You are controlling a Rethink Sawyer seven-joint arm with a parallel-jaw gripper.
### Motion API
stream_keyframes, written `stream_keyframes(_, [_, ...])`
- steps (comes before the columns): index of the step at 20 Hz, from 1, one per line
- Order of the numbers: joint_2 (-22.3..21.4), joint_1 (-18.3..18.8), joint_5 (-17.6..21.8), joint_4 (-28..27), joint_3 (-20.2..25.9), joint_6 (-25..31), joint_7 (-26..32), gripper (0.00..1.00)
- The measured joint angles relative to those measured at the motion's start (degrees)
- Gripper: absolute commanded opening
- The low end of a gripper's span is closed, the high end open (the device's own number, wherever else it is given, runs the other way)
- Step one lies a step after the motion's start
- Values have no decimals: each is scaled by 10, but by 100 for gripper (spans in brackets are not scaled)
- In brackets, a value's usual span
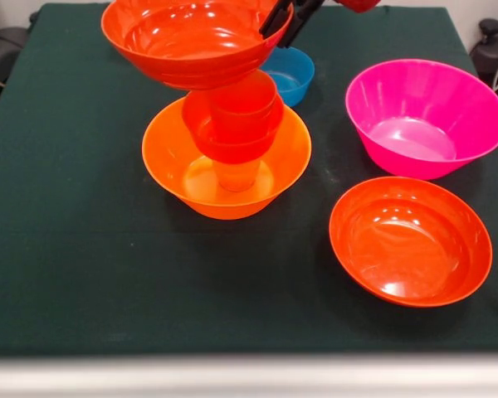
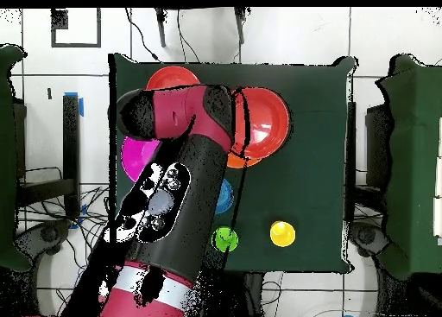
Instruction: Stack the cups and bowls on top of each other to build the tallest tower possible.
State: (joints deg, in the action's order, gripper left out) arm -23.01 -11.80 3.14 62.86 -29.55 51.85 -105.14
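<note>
Above the tower (image 1: 232, 137), the gripper (image 1: 287, 23) pinches the rim of a wide red-orange bowl (image 1: 195, 40), which hangs tilted over the stacked cups. The bowl looks light, stiff and slippery, so its thin rim seems the best place to hold.

A dark green cloth-covered surface (image 1: 66, 207) is seen on a white tiled floor (image 2: 52, 80), where black cables (image 2: 56, 218) and blue tape marks (image 2: 80, 104) are scattered.
</note>
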Motion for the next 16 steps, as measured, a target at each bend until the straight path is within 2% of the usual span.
stream_keyframes(16, [24, -18, -16, -19, -15, 11, -33, 0])
